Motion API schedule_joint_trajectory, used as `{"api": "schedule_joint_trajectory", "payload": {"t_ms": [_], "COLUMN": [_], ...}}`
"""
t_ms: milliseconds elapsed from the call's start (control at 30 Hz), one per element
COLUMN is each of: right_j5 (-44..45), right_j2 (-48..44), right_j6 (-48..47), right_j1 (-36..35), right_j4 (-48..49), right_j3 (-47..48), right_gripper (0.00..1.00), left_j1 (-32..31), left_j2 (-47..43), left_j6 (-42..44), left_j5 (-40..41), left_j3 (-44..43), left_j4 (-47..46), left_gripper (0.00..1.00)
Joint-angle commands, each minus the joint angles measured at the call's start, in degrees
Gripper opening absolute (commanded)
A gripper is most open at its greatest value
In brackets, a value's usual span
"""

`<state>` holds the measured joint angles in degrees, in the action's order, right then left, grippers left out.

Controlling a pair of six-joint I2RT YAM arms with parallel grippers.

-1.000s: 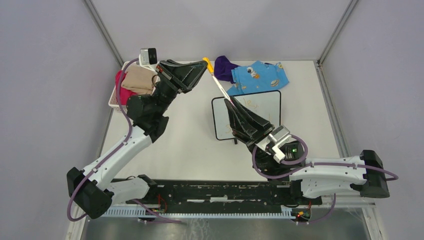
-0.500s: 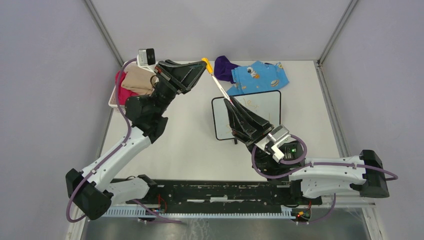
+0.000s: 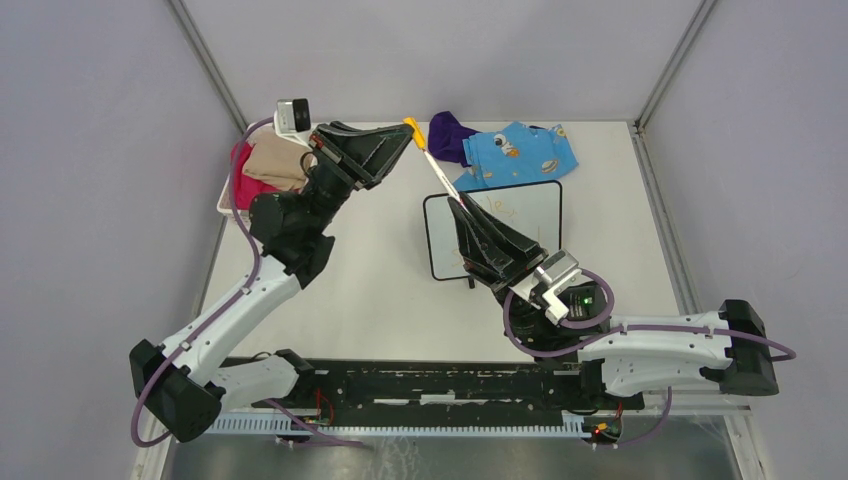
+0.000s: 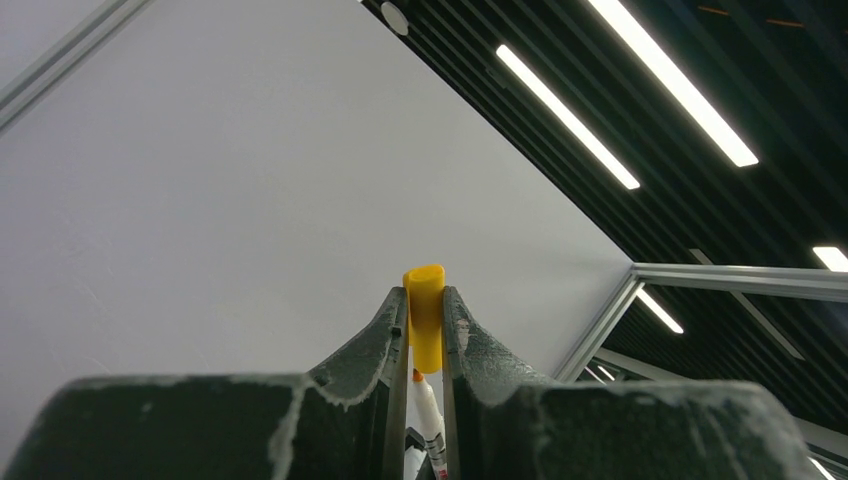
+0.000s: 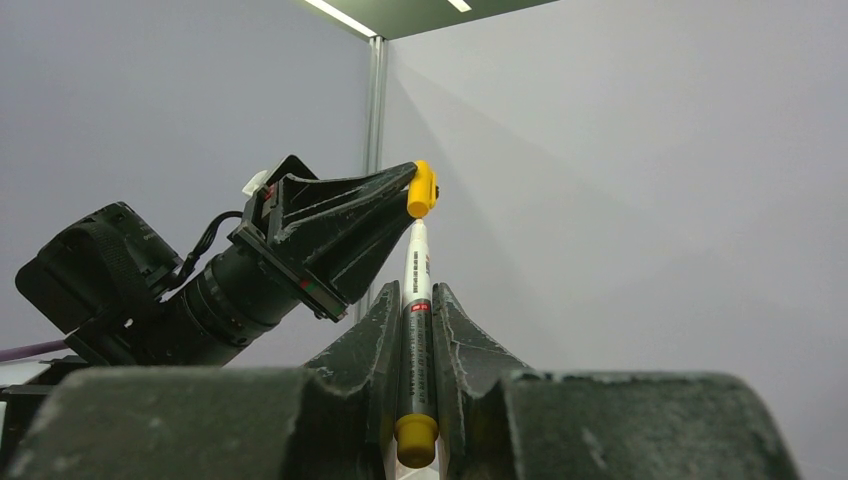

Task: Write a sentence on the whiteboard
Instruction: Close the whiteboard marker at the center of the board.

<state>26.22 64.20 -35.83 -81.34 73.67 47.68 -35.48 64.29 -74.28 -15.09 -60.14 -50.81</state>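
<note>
Near-right part of the whiteboard [image 3: 540, 215] is covered by the right tool [image 3: 461, 204] and right arm [image 3: 560, 290]. The writing [image 3: 505, 209] on it is too small and faint to read. The basket [image 3: 227, 203] left of the whiteboard is partly hidden behind the left arm [image 3: 290, 215].

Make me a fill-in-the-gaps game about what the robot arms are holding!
1. The left jaws pinch a cap coloured ____.
2. The right jaws grip the ____, its far end at the cap.
3. The whiteboard lies beside a patterned cloth coloured ____.

Missing words: yellow; marker; blue.
</note>
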Motion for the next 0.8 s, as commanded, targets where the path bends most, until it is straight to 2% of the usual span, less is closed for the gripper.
{"api": "schedule_joint_trajectory", "payload": {"t_ms": [0, 767], "right_j5": [0.71, 1.63], "right_j2": [-0.84, -0.34], "right_j6": [0.37, -0.71], "right_j1": [-0.28, -0.31], "right_j4": [2.40, 3.23], "right_j3": [2.07, 2.24], "right_gripper": [0.00, 0.00], "left_j1": [-0.29, -0.29], "left_j2": [-1.19, -1.77], "left_j6": [2.62, 3.02], "left_j5": [0.68, 0.05], "left_j3": [0.19, 0.28], "left_j4": [-0.83, -0.44], "left_gripper": [0.02, 0.02]}}
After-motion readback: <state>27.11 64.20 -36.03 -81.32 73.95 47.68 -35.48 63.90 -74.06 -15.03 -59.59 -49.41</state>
